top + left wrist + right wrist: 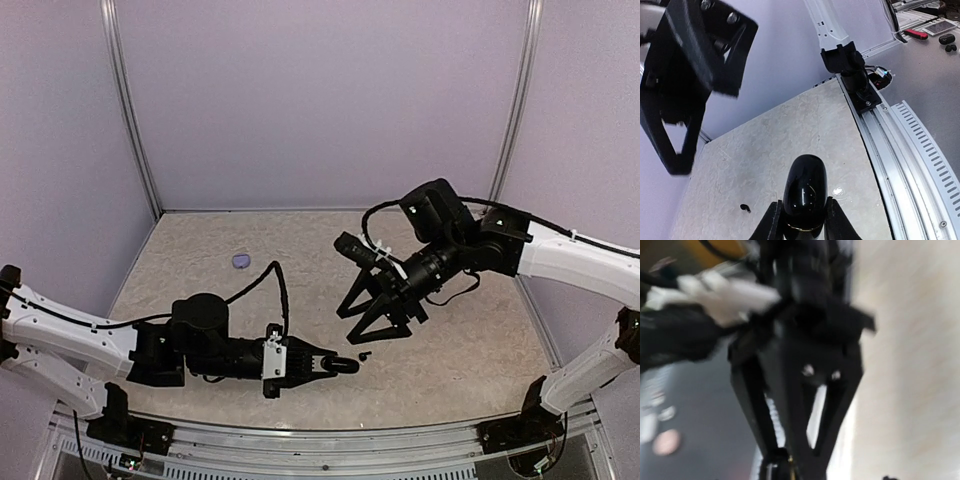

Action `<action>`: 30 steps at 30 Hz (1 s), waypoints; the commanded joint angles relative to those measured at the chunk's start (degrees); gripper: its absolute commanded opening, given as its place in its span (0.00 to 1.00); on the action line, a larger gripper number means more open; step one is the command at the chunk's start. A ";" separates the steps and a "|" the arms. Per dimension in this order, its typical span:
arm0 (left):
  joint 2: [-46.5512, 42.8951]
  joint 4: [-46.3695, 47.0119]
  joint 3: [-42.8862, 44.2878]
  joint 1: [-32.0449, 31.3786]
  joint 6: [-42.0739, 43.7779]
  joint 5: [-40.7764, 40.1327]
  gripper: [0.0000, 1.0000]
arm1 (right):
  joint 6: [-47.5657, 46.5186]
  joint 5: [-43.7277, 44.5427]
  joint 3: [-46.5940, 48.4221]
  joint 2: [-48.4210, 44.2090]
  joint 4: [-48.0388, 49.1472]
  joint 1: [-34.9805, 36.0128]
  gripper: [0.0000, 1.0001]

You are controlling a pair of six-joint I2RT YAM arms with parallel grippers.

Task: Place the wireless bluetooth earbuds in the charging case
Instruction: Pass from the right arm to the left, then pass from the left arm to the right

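Note:
My left gripper is well above the table near the front and is shut on a glossy black pebble-shaped charging case. In the left wrist view the closed case, with a thin gold seam, sticks out between the gripper's two fingers. One tiny black earbud lies on the table just right of the case, and also shows in the left wrist view. My right gripper hangs above and behind it with fingers apart and empty. The right wrist view is blurred. No other earbuds are in view on the table.
A small pale lavender round case lies on the table at the back left. The metal rail and the right arm's base mount run along the near edge. Walls close off the table's back and sides.

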 commanded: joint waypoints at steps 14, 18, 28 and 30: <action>-1.62 6.02 0.94 10.45 -21.21 7.16 0.10 | -7.93 32.49 -0.41 -4.24 -0.22 9.66 0.57; -1.58 6.15 0.90 10.73 -21.53 7.19 0.09 | -8.00 34.93 0.28 -2.85 -0.45 10.27 0.55; -1.17 5.86 1.30 10.74 -21.33 6.96 0.10 | -8.32 36.48 1.56 -1.16 -0.97 10.87 0.36; -1.12 5.74 1.30 10.79 -21.32 6.76 0.09 | -8.35 36.24 1.73 -1.25 -0.84 10.92 0.34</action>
